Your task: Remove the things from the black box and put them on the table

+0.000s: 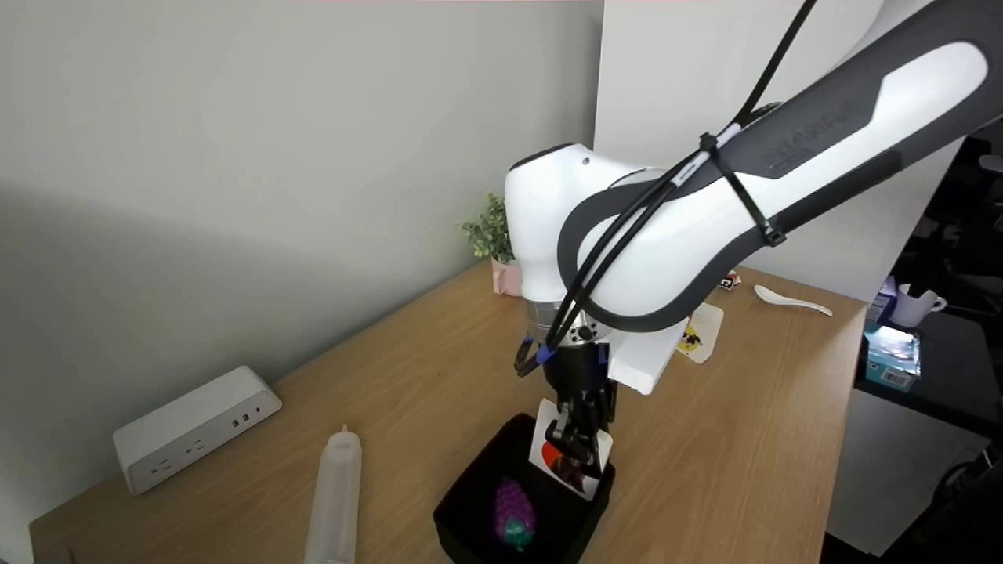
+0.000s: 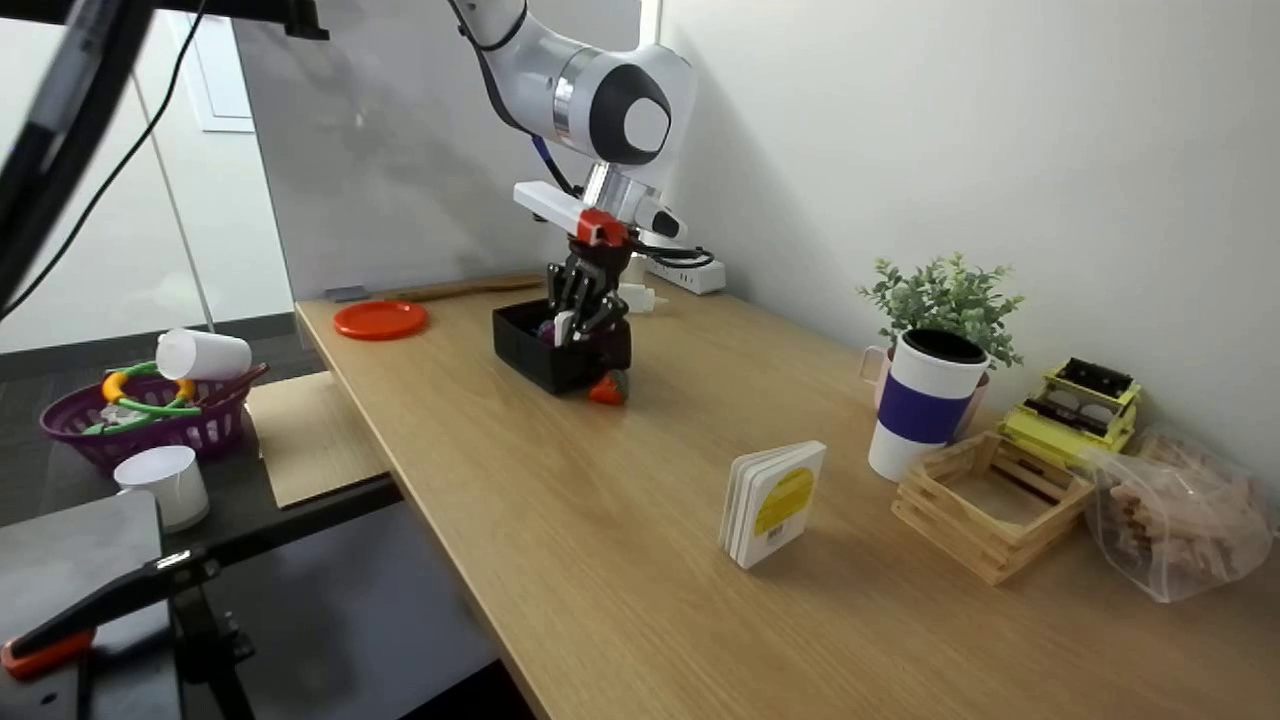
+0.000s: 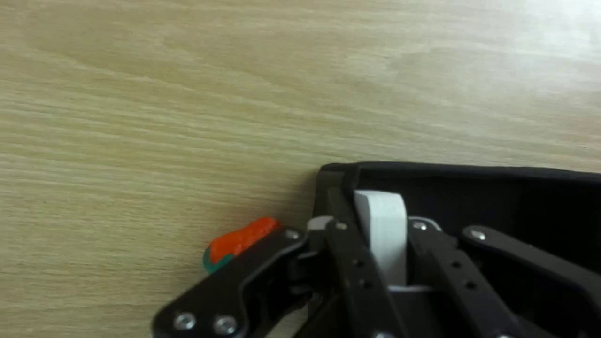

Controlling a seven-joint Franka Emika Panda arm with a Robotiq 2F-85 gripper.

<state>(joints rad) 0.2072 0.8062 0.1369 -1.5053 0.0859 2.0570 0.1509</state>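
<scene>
Lying aslant, purple toy (image 1: 514,511) points green end away from pincer (image 1: 578,450).

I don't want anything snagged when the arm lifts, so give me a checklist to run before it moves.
1. Thick white card between the jaws: ok, they look closed on it.
2. Black box upright on the table: ok.
3. Red-orange toy outside the box: ok, lying beside it.
4. Purple toy outside the box: not ok, lying inside.
5. Card clear of the box's floor: cannot tell.
</scene>
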